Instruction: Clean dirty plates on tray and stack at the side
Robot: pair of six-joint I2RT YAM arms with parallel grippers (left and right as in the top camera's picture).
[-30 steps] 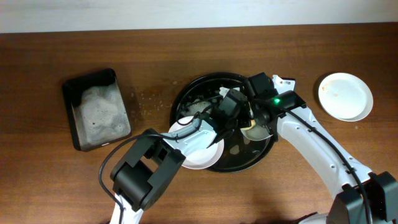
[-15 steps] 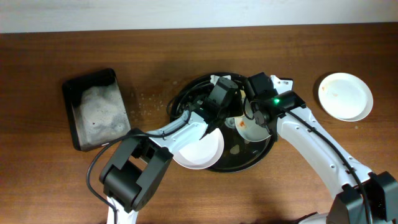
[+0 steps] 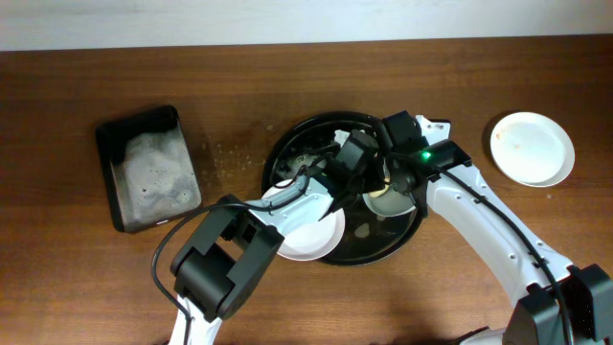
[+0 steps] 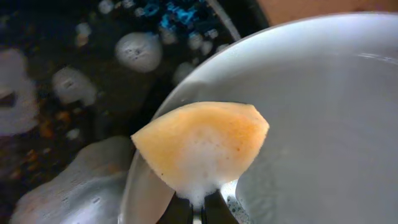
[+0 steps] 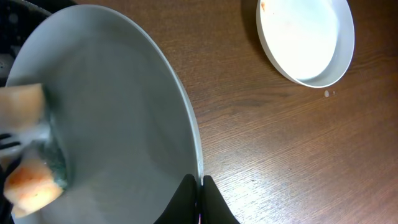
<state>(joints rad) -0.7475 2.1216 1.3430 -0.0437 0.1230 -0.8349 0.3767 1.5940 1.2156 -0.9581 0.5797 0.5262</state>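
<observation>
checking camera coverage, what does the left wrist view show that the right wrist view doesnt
Only the left wrist: foam blobs in the black tray, and the left fingers shut on the sponge. Only the right wrist: the right fingers pinching the white plate by its rim, plus a second plate with an orange smear lying on the wooden table. Both: that held white plate and the sponge against it.
</observation>
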